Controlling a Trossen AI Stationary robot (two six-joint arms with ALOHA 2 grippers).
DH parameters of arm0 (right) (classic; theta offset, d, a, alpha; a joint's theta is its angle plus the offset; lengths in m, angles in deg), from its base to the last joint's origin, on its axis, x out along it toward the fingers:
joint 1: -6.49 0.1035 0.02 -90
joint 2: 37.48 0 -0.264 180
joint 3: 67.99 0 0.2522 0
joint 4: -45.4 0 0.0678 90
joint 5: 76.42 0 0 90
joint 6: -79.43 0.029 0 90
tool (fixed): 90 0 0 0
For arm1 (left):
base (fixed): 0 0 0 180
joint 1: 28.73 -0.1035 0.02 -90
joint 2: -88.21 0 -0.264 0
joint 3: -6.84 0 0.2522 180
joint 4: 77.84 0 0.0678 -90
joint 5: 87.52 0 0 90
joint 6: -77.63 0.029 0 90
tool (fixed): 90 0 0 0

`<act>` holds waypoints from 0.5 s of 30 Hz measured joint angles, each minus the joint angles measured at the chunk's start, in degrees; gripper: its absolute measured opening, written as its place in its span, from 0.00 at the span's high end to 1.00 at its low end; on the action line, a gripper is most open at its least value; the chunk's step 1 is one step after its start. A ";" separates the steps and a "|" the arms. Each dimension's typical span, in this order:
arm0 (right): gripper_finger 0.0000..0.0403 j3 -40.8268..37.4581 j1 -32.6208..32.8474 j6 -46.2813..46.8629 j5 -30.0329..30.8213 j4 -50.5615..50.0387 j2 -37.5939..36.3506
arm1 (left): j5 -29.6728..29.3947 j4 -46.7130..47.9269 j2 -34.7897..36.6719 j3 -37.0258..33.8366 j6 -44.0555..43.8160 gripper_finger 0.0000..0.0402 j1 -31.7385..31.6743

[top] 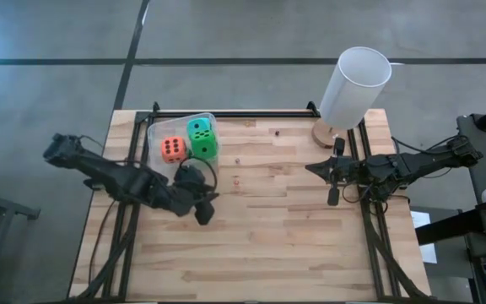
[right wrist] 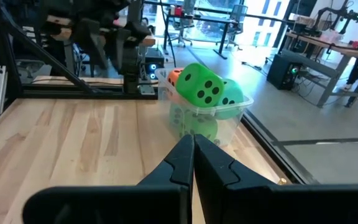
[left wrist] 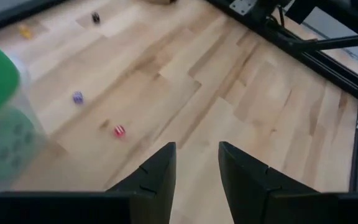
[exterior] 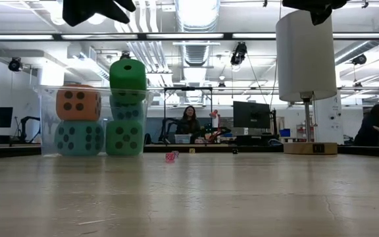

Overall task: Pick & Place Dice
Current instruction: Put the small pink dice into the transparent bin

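Note:
A clear tub point(top: 163, 131) at the table's far left holds the dice. An orange die point(exterior: 77, 102) rests on a teal one point(exterior: 79, 137). Beside them a green die point(exterior: 125, 137) lies at the bottom, and the top bright green die point(exterior: 127, 74) sticks up above the rim. My left gripper point(top: 206, 208) hovers just near-right of the tub, open, with bare table between its fingers point(left wrist: 166, 163). My right gripper point(right wrist: 193, 146) waits shut at the table's right side, pointing toward the tub point(right wrist: 229, 121).
A tall white cylinder point(top: 354, 84) on a wooden base point(exterior: 310, 148) stands at the far right. Several tiny dice lie on the tabletop, among them a red one point(left wrist: 119, 130) and a purple one point(left wrist: 78, 98). Bare wood fills the middle and near part.

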State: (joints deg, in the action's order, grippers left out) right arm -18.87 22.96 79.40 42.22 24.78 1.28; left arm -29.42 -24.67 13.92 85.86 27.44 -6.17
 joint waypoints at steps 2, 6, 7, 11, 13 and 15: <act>0.98 -0.01 0.00 -0.09 -0.02 -0.01 0.00 | -0.02 -0.30 -0.98 0.00 -2.04 0.69 0.87; 0.98 -0.01 0.01 0.15 -0.19 -0.03 0.00 | -0.01 -0.62 -1.97 -0.01 -5.18 0.69 2.28; 0.98 -0.01 0.02 0.50 -0.20 -0.04 0.00 | -0.02 -0.63 -2.04 -0.02 -5.61 0.69 2.59; 0.98 -0.01 0.00 1.14 -0.20 -0.01 0.84 | -0.02 -0.62 -1.86 -0.02 -5.79 0.70 3.11; 0.98 -0.01 0.01 1.52 -0.31 -0.05 2.11 | -0.08 -0.59 -1.53 0.00 -5.53 0.70 3.07; 0.98 -0.01 0.00 1.83 -0.42 0.10 4.09 | -0.24 -0.39 -1.26 0.00 -4.54 0.70 3.07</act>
State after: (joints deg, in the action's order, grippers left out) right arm -18.87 22.96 81.23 41.80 24.87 5.38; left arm -29.66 -25.07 12.66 85.85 22.90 -3.10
